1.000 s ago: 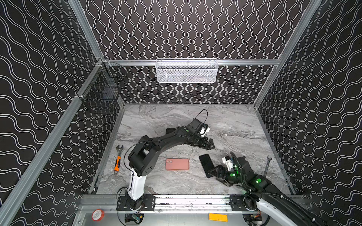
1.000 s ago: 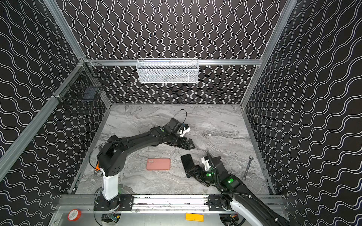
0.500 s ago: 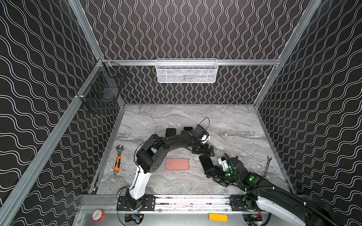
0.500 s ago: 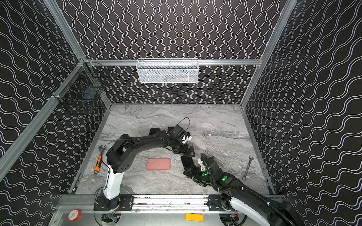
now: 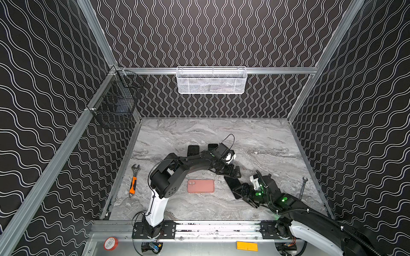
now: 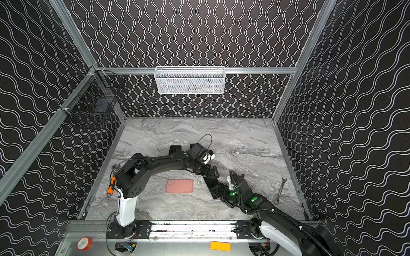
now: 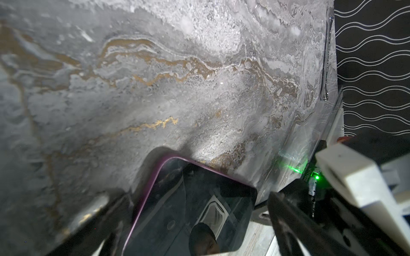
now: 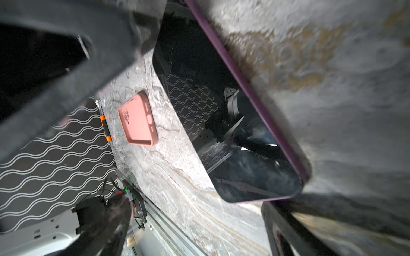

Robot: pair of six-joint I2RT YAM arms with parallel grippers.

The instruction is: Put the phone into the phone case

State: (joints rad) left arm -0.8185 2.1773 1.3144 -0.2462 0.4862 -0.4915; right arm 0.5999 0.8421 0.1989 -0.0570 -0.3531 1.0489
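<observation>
– While the phone lies flat on the table, screen up, near the case on its right, neither gripper holds it. Left gripper: jaws spread, at its far end. Right gripper: jaws spread, at its near end.
– Contact?
– None that can be made out; the right wrist view shows the phone free between parted fingers.
– Risk?
– Judged: two grippers crowd one thin slab. If a finger lands on the glass rather than beside the edge, the phone could skid or spin off line. The arms, so near each other, could also clash.
– And the case?
– Appears to lie back up, opening down; if so, it must be turned first or the phone cannot seat.
– Change against a second ago?
– Left gripper has come down from farther back toward the phone; right has crept forward. Phone shifted and turned slightly; case unmoved.
</observation>
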